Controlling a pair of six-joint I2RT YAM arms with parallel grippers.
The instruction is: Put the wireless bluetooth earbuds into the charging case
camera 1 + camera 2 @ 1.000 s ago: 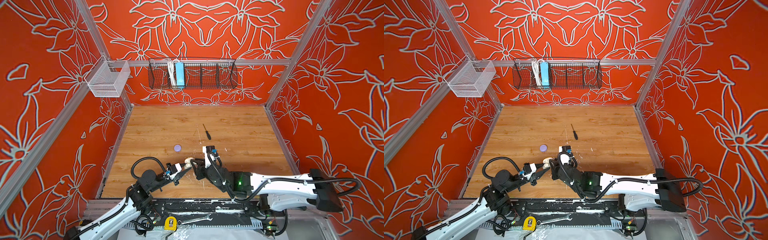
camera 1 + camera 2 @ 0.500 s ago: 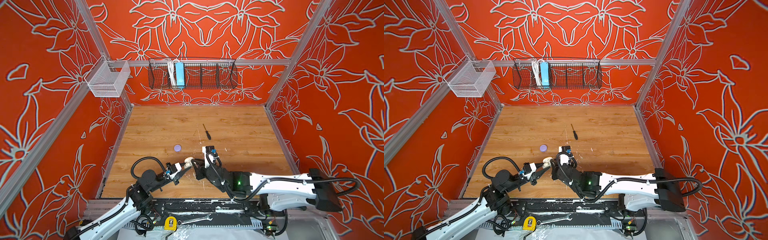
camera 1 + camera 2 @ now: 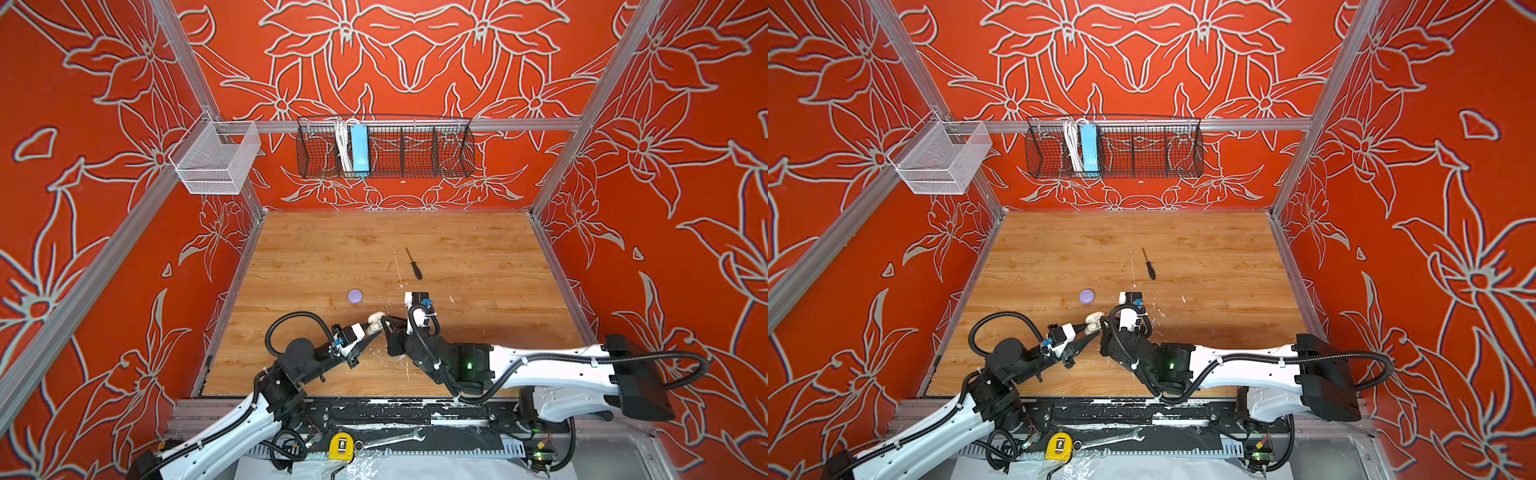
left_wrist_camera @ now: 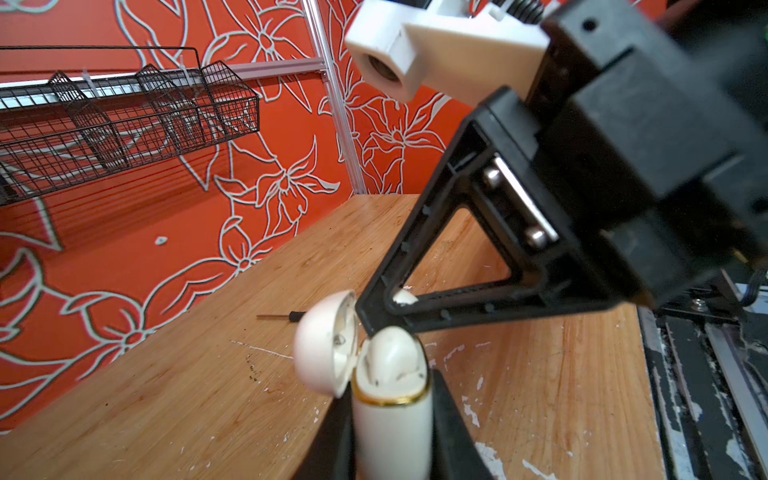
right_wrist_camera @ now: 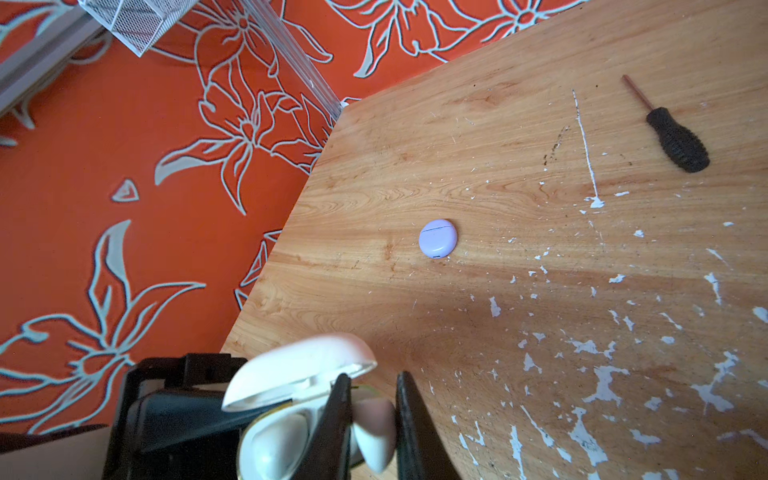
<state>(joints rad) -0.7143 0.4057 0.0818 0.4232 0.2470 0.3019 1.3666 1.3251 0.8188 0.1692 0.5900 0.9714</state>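
Low and central in both top views, the left gripper (image 3: 365, 336) clamped the open cream-white charging case (image 4: 390, 424), while the right gripper (image 5: 372, 395) pinched a cream-white earbud (image 5: 374, 432) right at its mouth

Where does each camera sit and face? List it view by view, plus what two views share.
Top views: high over the near edge, looking down at the table and back wall; left arm and right arm show.
Left wrist: on the left arm, looking along the left hand at the open cream case it grips; right hand ahead.
Right wrist: on the right arm, looking down between its fingers at the pinched earbud; lavender case, screwdriver beyond.
Shared: both wrist views show cream case and screwdriver.
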